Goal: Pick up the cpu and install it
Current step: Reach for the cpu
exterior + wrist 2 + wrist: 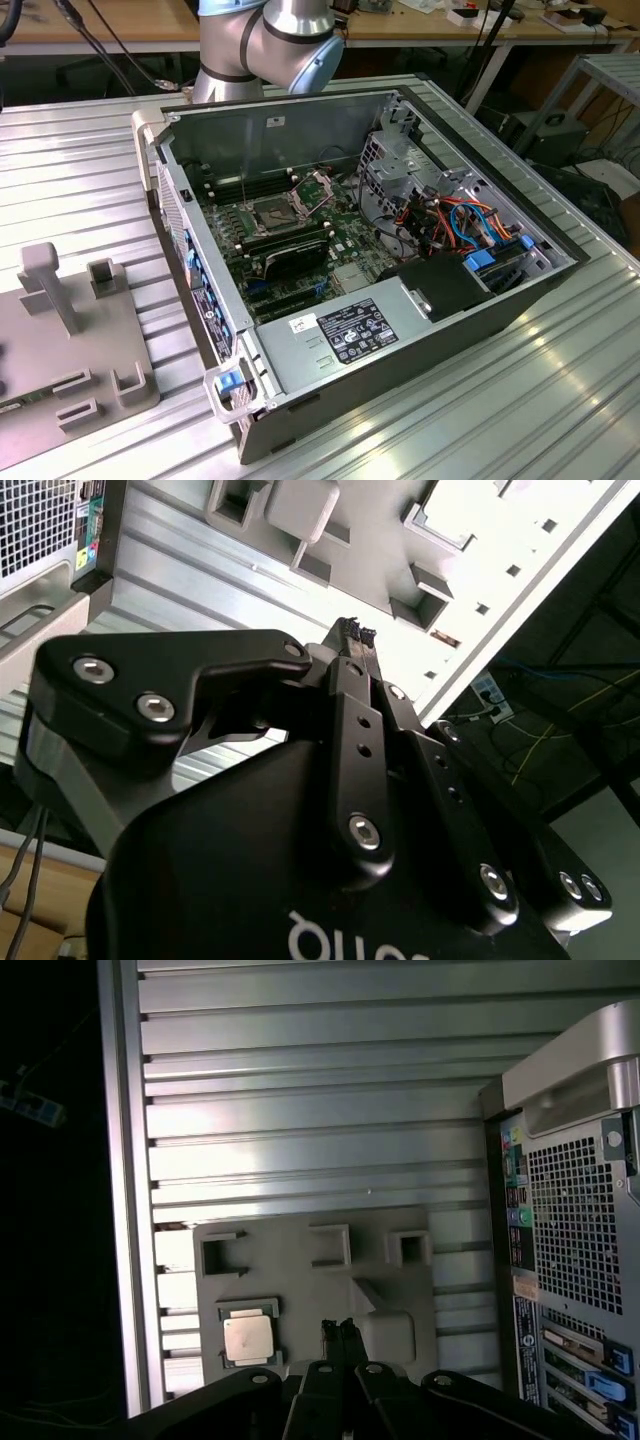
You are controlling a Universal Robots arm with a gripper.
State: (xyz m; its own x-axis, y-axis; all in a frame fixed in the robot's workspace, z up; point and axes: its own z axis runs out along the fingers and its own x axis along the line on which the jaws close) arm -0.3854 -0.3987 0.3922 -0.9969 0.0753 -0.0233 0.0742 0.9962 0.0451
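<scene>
On the fixture (290, 1290) beside the case (330, 115), the cpu (247, 1339) lies in its pocket; another slot holds a thin green memory stick. The gripper (340, 1332) hangs near it, fingers pressed together on nothing. I judge the pick not yet begun: a grasp calls for parted fingers centred over the chip. The socket (272, 213) stands open.

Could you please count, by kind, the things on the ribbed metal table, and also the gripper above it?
Open black-and-silver desktop computer case: 1
Flat grey plastic holder tray: 1
Square silver cpu chip, lying in the tray: 1
Black robot gripper: 1
Thin green memory stick, lying in the tray: 1
Total: 5
</scene>
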